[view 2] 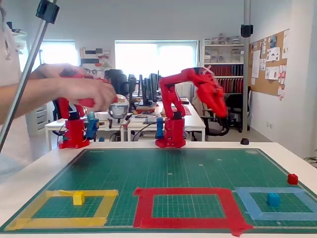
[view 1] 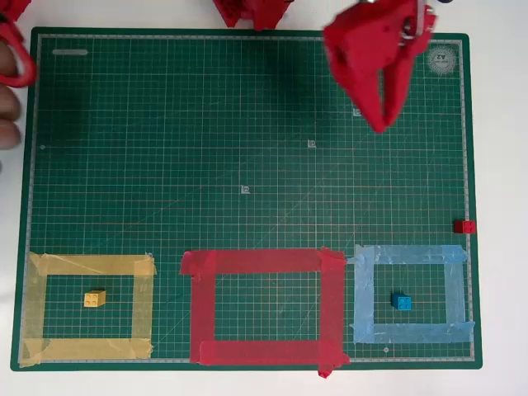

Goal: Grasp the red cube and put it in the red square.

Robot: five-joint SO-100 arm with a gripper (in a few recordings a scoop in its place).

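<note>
The red cube sits at the right edge of the green mat, just above the light-blue frame and outside every frame. The red square, a large frame of red tape, lies at the middle of the mat's near edge with nothing inside it. My red gripper hangs high over the mat's far right part, pointing down. Its fingertips meet and hold nothing. It is well away from the cube, up and to the left of it in the overhead view.
A yellow cube lies inside the yellow tape frame at the left. A blue cube lies inside the light-blue tape frame at the right. The arm's base stands at the mat's far edge.
</note>
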